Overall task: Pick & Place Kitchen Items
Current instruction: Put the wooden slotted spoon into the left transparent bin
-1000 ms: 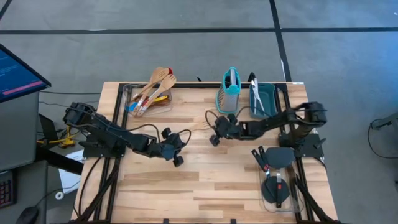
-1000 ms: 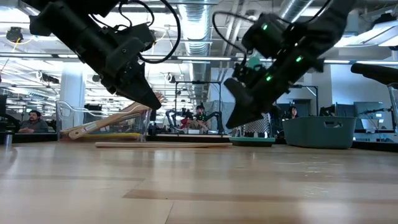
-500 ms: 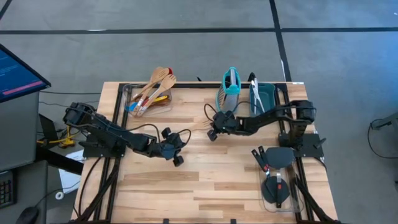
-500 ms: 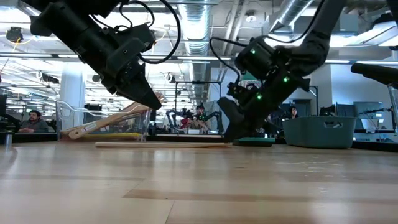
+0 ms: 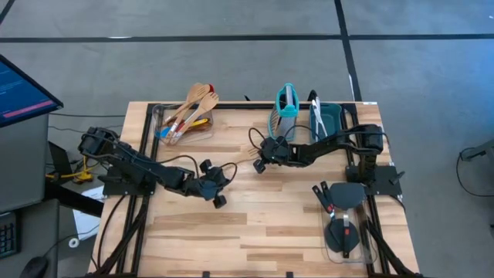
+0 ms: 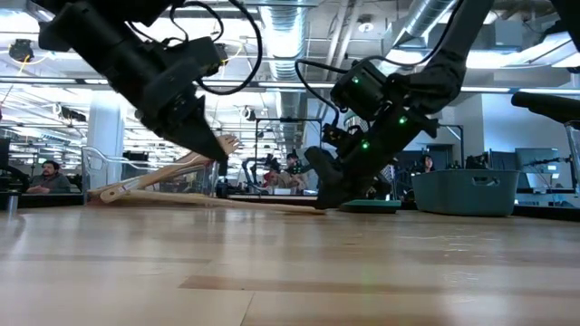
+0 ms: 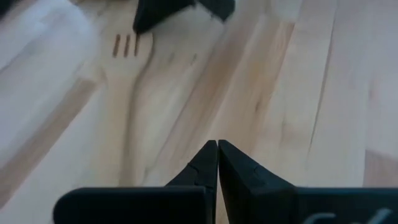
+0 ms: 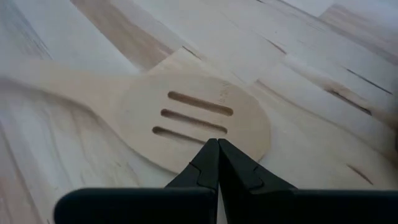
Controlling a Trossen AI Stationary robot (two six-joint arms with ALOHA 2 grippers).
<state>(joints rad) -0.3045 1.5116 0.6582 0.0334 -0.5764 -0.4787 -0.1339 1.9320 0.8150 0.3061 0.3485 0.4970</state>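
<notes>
High view: right gripper [image 5: 261,158] is reaching farther left than a second ago, fingers together at the slotted spatula's [image 8: 186,118] blade on mid-table, now tilting it. Left gripper [image 5: 218,188] is hovering nearby, fingers together, holding nothing.

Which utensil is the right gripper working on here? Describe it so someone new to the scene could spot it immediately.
On the wooden table, look just in front of the teal box grater, where the right gripper reaches toward the middle. Under its shut fingertips lies the wooden slotted spatula, one end raised. It is the only utensil loose on the boards; the other wooden spoons sit in a clear container.
</notes>
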